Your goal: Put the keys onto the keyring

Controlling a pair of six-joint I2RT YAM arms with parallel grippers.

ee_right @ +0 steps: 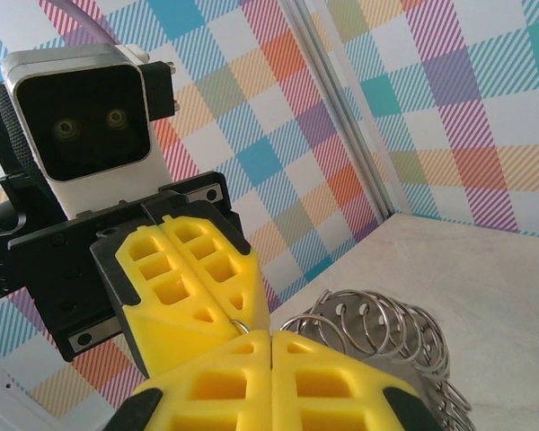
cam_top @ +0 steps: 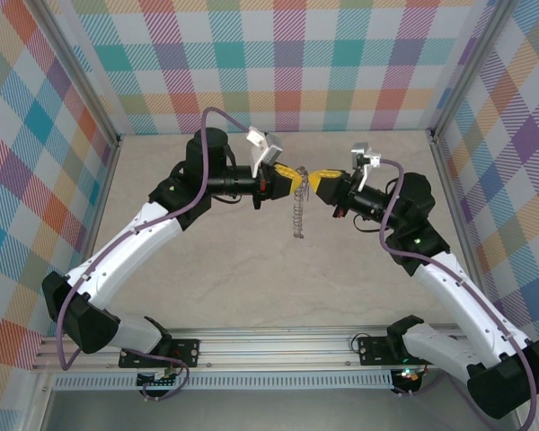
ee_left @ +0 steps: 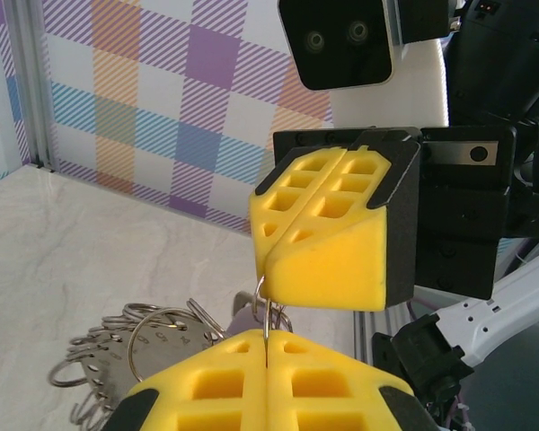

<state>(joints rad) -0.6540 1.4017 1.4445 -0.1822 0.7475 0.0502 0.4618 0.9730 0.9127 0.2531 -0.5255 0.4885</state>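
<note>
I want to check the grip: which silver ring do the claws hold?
The thin loop pinched between left claw and right claw; the other rings bunch loose beside it.

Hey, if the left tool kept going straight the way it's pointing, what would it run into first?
The right tool. It is shut and faces the left tool almost tip to tip, with only the thin wire of the keyring between them, as far as depth can be judged.
</note>
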